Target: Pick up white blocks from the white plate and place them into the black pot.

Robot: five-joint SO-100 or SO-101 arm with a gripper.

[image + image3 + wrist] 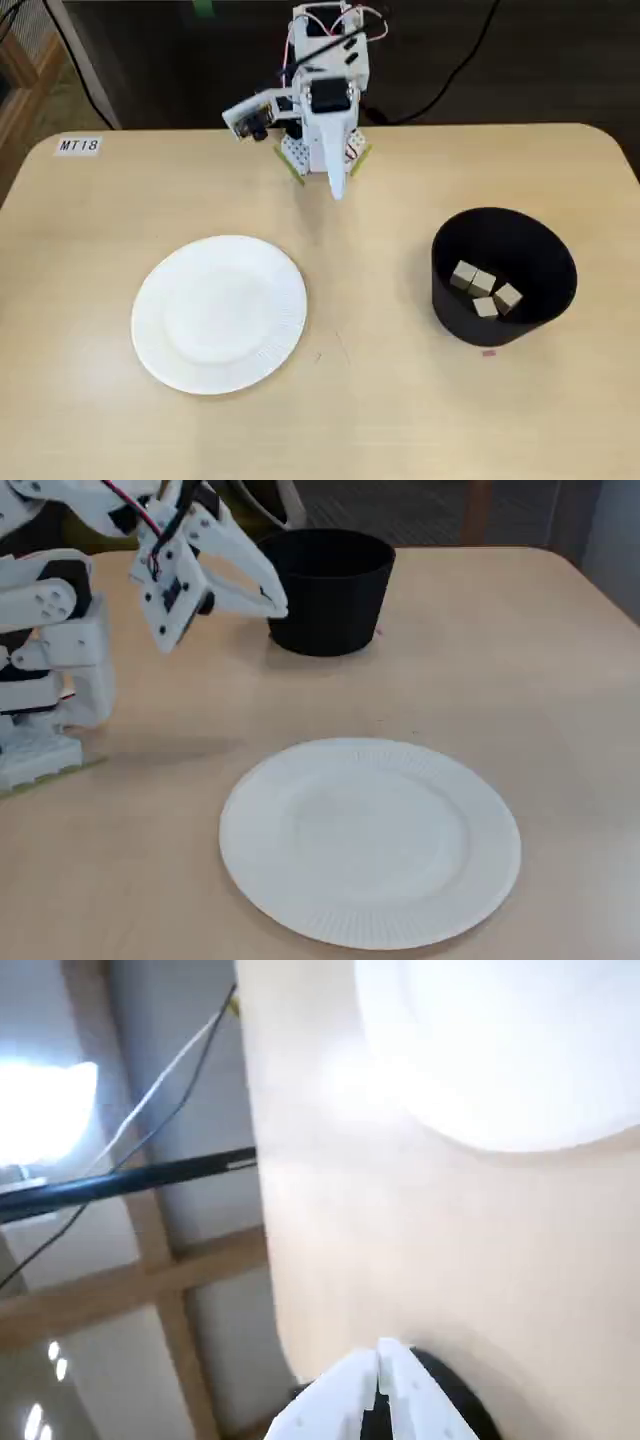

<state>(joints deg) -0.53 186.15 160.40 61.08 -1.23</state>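
With its jaws closed and empty, the gripper (337, 190) hung behind the bare white plate (160, 340), while all four white blocks (484, 290) lay in the black pot (545, 250) beside that plate.

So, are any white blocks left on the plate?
No, the white plate is bare in a fixed view, and four white blocks lie inside the black pot.

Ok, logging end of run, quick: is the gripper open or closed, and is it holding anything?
Gripper: closed, holding nothing; it is raised near the arm's base, away from the white plate and the black pot.
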